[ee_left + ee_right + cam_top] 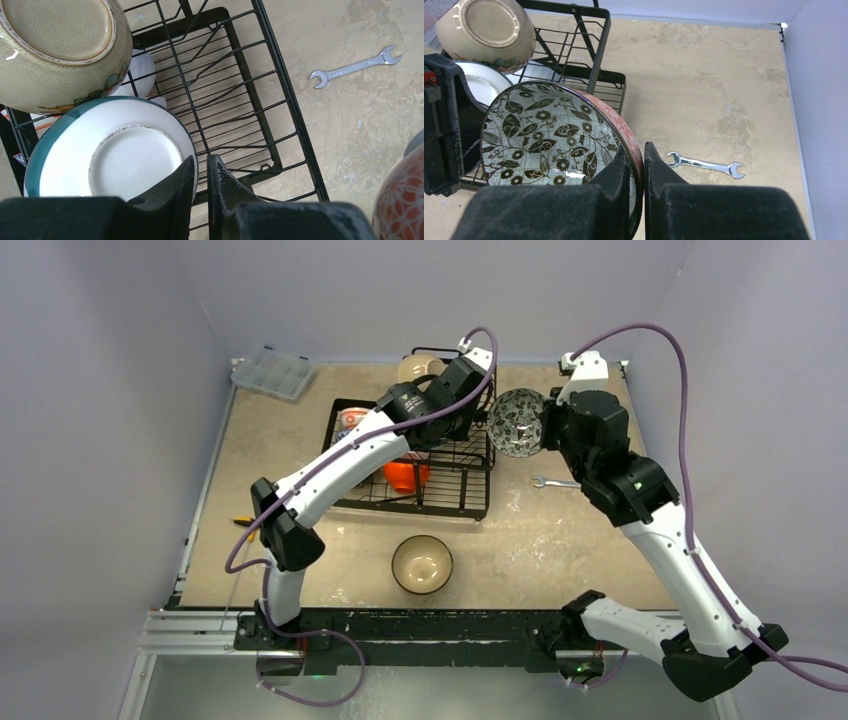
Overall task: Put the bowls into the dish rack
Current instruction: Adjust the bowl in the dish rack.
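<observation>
Black wire dish rack [460, 490] mid-table. Inside it, tan bowl [55, 45] and teal-rimmed bowl [115, 155] on edge, bases showing; orange bowl [405, 475] lower. Leaf-patterned bowl [549, 140], red outside, airborne at rack's right. Pale-lined bowl [421, 564] upright on table.

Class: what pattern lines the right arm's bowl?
Round ceramic bowl: dark leafy vines on white; right wrist view.

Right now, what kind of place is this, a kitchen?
Probably a robot test bench, not a kitchen: two robot arms bolted to a walled-in table, with a wrench beside the dish rack.
</observation>
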Tool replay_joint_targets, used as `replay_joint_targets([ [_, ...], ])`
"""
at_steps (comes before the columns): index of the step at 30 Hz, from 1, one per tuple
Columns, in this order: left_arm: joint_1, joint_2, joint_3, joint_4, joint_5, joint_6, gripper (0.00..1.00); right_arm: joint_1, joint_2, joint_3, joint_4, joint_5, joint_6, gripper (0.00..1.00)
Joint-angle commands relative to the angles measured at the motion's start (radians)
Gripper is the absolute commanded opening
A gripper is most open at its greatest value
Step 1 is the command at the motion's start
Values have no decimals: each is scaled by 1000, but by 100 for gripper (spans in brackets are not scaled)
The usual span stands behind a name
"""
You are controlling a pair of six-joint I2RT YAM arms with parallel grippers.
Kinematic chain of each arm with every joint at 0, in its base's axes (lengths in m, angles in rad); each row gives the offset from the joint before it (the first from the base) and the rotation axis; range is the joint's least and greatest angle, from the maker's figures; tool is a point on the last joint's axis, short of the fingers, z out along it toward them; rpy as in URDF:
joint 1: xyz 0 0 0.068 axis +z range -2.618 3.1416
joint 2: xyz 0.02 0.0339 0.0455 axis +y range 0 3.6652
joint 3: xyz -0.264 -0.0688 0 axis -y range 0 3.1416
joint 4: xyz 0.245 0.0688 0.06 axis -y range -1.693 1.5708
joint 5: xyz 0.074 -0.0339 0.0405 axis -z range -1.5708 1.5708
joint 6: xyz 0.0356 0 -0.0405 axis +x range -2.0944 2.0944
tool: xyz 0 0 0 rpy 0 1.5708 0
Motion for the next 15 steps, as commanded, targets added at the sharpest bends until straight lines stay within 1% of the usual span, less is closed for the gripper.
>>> replay_joint_targets([
  [1,5,-41,-13,-31,-99,34,12,-7,-4,54,87,-27,-6,0],
  [3,-10,-47,0,-38,-153,43,10,-7,1,56,94,-42,-5,0],
  [6,-13,-70,-32,-4,-160,59,10,-9,7,55,102,-63,-2,0],
  [10,-13,-58,-13,-37,-190,65,10,-12,15,55,110,-80,-3,0],
  [13,-12,-71,-17,-25,-165,66,10,-14,19,56,117,-96,-2,0],
  [15,-13,-96,-28,4,-133,72,13,-18,21,55,124,-108,-2,0],
])
